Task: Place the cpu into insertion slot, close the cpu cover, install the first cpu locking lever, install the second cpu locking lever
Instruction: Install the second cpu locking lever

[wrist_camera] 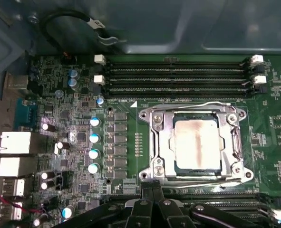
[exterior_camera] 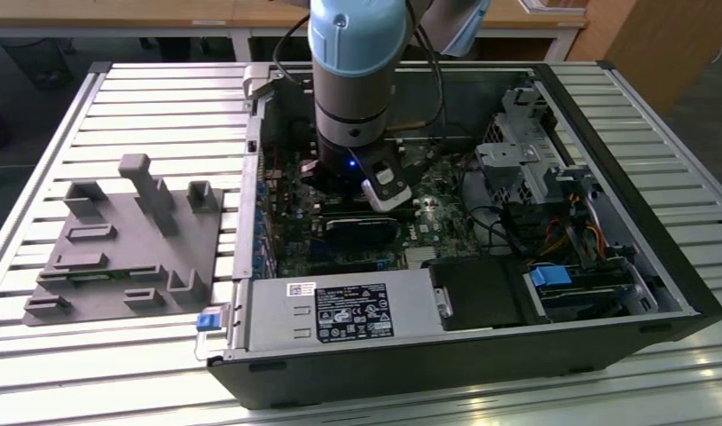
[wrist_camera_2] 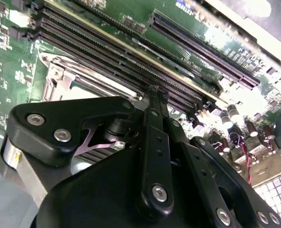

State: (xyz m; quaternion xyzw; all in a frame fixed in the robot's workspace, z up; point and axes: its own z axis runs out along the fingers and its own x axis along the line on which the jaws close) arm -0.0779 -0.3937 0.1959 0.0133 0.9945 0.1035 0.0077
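Inside the open computer case (exterior_camera: pixel 645 266) on the bench (exterior_camera: pixel 124 106), the cpu (wrist_camera: pixel 198 143) lies flat in the insertion slot (wrist_camera: pixel 237 172), cpu cover (wrist_camera: pixel 163 142) closed around it. Beside the socket, the pincer (wrist_camera: pixel 152 190) has fingers pressed together, holding nothing.

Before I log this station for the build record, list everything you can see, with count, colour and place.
Computer case: one, black, open on the slatted table.
Slatted table: one, pale metal, under everything.
Fixture tray: one, grey, on the exterior view's left of the case.
Motherboard: one, green, inside the case.
Memory slots: several, long and black, beside the socket.
Cpu: one, silvery-tan, seated in the insertion slot.
Cpu cover: one, silvery frame, lying down around the cpu.
Power supply: one, grey with a label, near edge of the case.
Arm: one, pale blue and grey, reaching down into the case.
Gripper: one, black, just above the board.
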